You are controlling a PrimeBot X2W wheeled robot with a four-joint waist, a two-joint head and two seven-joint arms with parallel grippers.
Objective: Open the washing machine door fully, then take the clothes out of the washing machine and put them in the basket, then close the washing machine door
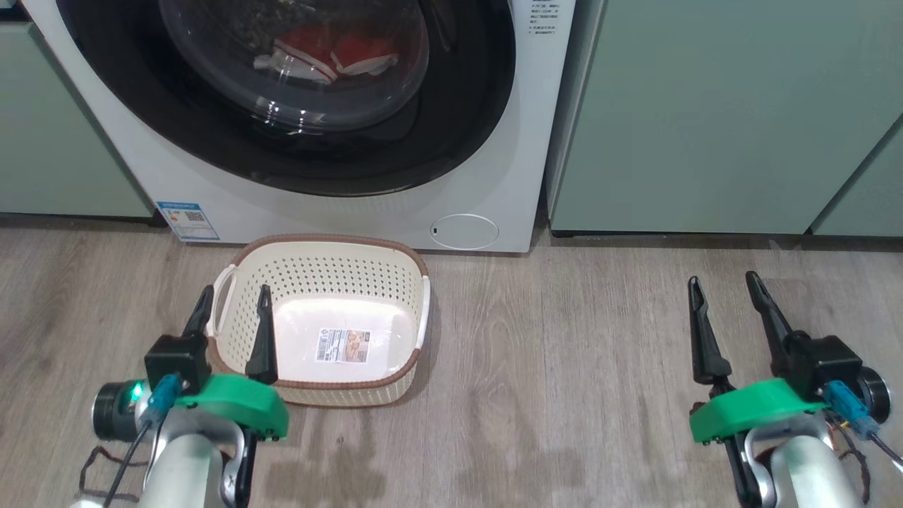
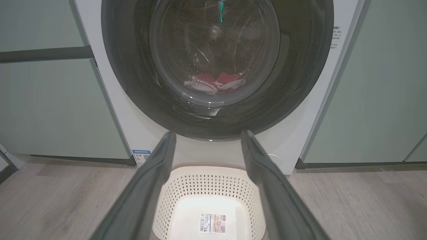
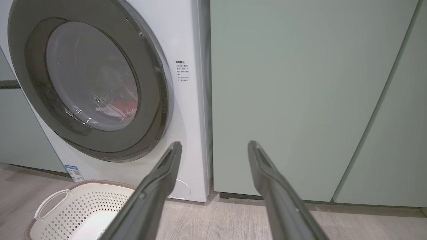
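The washing machine (image 1: pixel 338 212) is flanked by pale green cabinets (image 1: pixel 705 106). The washing machine door (image 1: pixel 473 106) is shut, so the clothes (image 1: pixel 331 56), low in the drum, are kept behind its glass. The basket (image 1: pixel 331 243) is set on the floor (image 1: pixel 564 367) just before the machine. The left hand (image 1: pixel 236 289) is held open, nothing in it, at the basket's near left corner; the right hand (image 1: pixel 722 279), likewise open and unladen, is pointed at the right cabinet, well apart from the door.

Even soft indoor light, frames sharp. Glare on the basket (image 1: pixel 317 275) bottom and the washing machine door (image 1: pixel 451 134) glass. Wrist views bow at edges; left pincer fingers (image 2: pixel 143 193) slightly soft.
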